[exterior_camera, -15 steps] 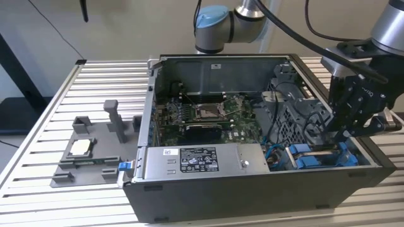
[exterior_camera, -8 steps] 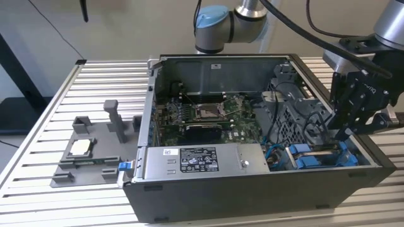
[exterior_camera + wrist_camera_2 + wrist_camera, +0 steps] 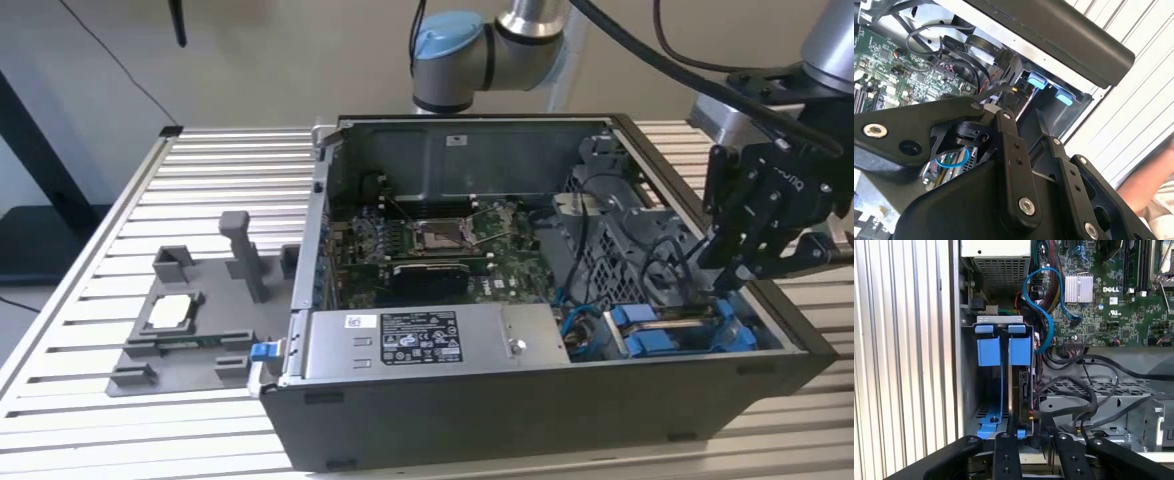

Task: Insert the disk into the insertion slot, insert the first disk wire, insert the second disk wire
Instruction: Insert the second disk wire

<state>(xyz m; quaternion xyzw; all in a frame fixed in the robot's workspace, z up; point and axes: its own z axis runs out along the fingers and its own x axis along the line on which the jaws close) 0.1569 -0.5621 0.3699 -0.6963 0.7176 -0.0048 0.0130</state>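
Closest in, the hand (image 3: pixel 1034 434) is seen down inside the open computer case (image 3: pixel 534 430), right at the end of the disk (image 3: pixel 1024 387). It is partly spread and not pinching anything, and black wires (image 3: pixel 1089 390) are bunched around that spot. The disk is seated on edge in the insertion slot (image 3: pixel 969 390), with the blue tabs of its carrier showing. In the exterior view, hand and disk are found low at the exterior view's right.

Just beyond the disk, a blue cable (image 3: pixel 1046 305) is looped toward the green motherboard (image 3: pixel 1114 315). The grey power-supply box (image 3: pixel 427 340) is laid along the case's near wall, at lower centre. The case is carried on a slatted table (image 3: pixel 200 180), and a grey fixture (image 3: pixel 187 320) is set at the exterior view's left. A person's forearm (image 3: pixel 1149 187) is caught beside the case. Farthest back, at top centre, the arm's blue-capped joint (image 3: pixel 447 45) is seen.
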